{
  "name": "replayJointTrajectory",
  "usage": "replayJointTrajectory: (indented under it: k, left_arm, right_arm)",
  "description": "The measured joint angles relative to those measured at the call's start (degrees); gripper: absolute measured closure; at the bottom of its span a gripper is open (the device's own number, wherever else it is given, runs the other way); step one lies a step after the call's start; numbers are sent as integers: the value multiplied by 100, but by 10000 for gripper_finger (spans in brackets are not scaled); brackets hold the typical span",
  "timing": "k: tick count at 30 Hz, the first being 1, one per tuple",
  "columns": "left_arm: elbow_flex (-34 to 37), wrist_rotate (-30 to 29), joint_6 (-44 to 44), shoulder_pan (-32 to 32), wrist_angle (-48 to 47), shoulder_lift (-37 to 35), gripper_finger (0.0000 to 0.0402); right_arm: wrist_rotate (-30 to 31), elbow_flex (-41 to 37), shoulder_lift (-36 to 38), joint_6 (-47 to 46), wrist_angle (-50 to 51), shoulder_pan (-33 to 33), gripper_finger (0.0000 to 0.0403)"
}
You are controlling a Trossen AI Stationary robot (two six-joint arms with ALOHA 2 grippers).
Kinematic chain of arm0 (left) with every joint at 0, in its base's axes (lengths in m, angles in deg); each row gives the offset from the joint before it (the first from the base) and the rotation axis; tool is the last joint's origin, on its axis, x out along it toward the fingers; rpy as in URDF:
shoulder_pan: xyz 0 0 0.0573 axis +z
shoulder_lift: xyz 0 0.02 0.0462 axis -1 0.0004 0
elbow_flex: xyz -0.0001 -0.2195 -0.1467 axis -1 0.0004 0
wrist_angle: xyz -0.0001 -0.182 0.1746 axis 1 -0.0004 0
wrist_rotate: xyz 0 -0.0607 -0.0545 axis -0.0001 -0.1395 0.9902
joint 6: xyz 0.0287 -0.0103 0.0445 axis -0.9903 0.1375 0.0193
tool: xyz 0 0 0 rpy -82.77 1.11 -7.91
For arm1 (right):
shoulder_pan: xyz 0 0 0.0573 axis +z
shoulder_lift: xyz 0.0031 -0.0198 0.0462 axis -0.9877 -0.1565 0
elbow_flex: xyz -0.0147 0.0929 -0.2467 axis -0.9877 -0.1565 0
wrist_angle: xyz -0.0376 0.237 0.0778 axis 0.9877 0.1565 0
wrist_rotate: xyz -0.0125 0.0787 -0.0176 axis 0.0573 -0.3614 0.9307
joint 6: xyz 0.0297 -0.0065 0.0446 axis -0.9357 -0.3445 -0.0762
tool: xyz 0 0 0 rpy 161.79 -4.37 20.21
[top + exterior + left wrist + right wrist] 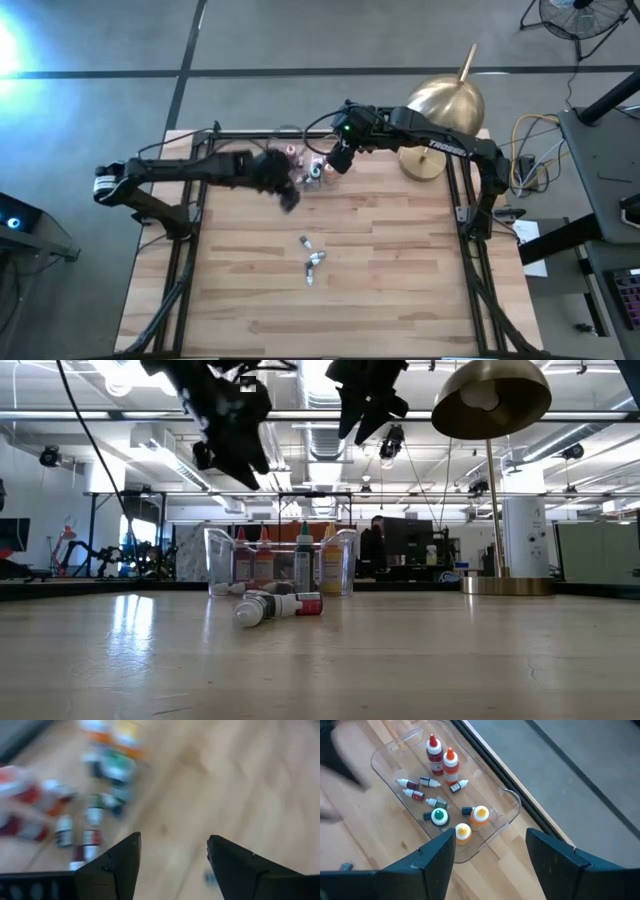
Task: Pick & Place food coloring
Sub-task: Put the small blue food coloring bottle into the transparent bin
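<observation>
Inspecting, we find three food coloring bottles (312, 262) lying flat on the desk (400, 270), axes differing; both the left claw (285, 195) and the right claw (335, 165) gape, empty.

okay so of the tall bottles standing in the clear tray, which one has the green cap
The green-capped bottle, standing near the orange-capped pair; the other upright bottles in the clear tray have red, orange or yellow tips.

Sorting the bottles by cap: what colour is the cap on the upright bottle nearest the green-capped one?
Orange cap, clearest in the right wrist view.
</observation>
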Motion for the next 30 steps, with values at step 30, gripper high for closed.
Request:
replayJointTrajectory:
  k: [30]
  left_arm:
    - [689,1680,-4713,-1086,1865,2127,205]
  right_arm:
    - [-22,-774,9,332,631,4,170]
